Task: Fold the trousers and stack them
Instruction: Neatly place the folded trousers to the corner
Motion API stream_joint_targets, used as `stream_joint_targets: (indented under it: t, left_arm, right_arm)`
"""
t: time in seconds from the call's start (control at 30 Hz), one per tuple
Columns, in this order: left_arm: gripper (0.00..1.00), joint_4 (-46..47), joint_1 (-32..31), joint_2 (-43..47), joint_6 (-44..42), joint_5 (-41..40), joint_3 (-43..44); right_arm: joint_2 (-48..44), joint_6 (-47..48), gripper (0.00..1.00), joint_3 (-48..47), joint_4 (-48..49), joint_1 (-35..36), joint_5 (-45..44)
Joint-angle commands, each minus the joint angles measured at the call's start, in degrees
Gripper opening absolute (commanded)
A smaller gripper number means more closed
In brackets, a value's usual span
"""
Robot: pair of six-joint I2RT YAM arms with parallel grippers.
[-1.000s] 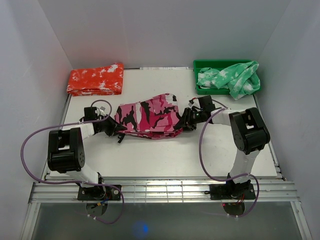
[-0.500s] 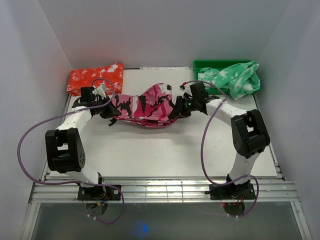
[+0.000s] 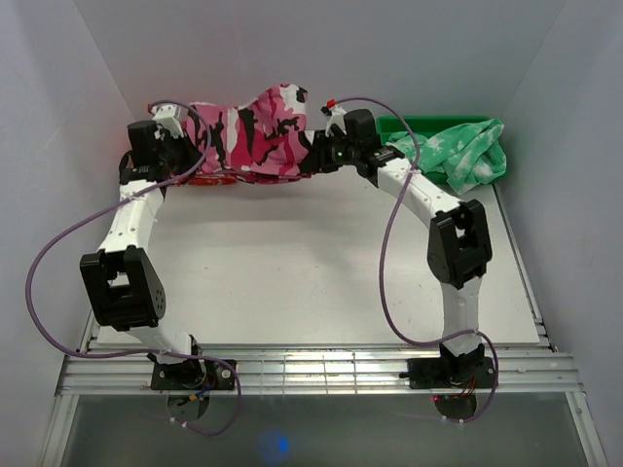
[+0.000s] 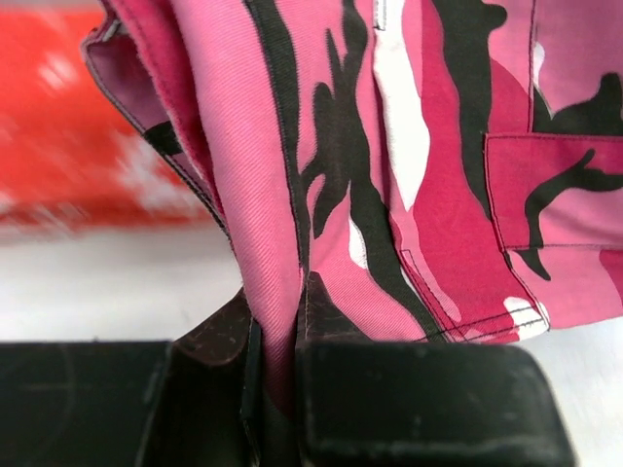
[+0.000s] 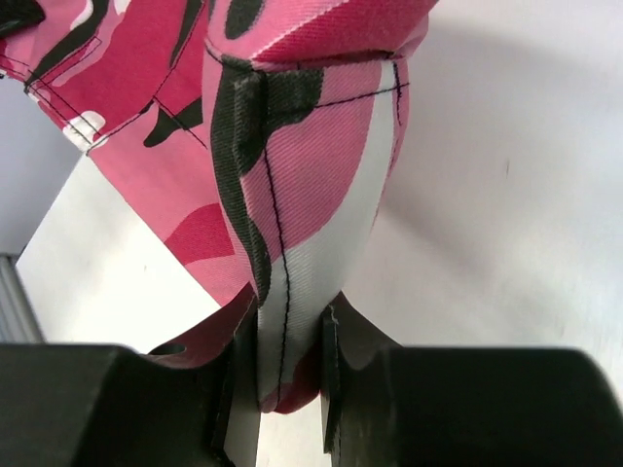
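Seems to be the stacking step: carrying the trousers [image 3: 248,136], apparently folded already, over the far left corner of the worktop [image 3: 292,272], just above the orange garment [image 4: 49,117]. Holding the trousers in the air, stretched between the two arms, not resting on anything as far as can be judged.

Pinching the left end of the cloth with the left pincer [image 4: 277,365], pressed together on a fold beside a seam. Pinching the right end with the right pincer [image 5: 289,360], closed on a thick edge with a white and black patch.

Next, probably: lowering both ends together and level, to lay the bundle flat on the orange garment, and spreading both pincers only after contact. Calls for equal height on both sides; otherwise a risk of unfolding or sliding off the pile.
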State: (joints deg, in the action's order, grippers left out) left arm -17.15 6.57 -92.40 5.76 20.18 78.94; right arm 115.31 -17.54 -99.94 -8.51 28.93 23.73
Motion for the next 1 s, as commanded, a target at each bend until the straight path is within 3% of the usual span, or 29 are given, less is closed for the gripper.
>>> stream_joint_targets:
  t: [0.0,0.13,0.2,0.33,0.47,0.7,0.9,0.97]
  left_arm:
    - [0.00,10.54,6.07,-3.55,-1.37,-7.88,6.83]
    - [0.00,17.82,8.98,-9.45,-1.36,-9.54,11.93]
    - [0.00,21.35,10.74,-12.70,-0.41,-10.60,13.96]
    - [0.00,29.51,13.29,-17.80,-0.04,-12.97,15.72]
    - [0.00,38.23,15.92,-22.20,-0.84,-16.30,14.40]
    - [0.00,46.14,18.30,-28.09,-2.94,-19.30,12.65]
    - [0.00,46.94,18.66,-33.01,-2.95,-23.60,12.47]
    - [0.00,46.94,18.66,-34.16,-2.95,-24.84,12.47]
  right_arm:
    - [7.37,3.13,0.08,-11.91,5.34,0.43,-2.64]
    - [18.00,2.25,0.08,-28.07,12.26,2.18,-3.77]
    - [22.93,0.94,0.08,-30.57,16.84,2.89,-4.91]
    - [31.61,-0.91,0.08,-31.10,35.27,5.52,-11.58]
    - [42.26,-1.18,0.08,-41.00,45.39,7.54,-19.31]
    - [51.58,-0.65,0.12,-43.92,50.96,10.01,-29.86]
    - [53.97,0.05,0.15,-45.08,52.89,9.92,-34.44]
    - [54.41,-0.04,0.33,-44.73,53.42,9.83,-35.15]
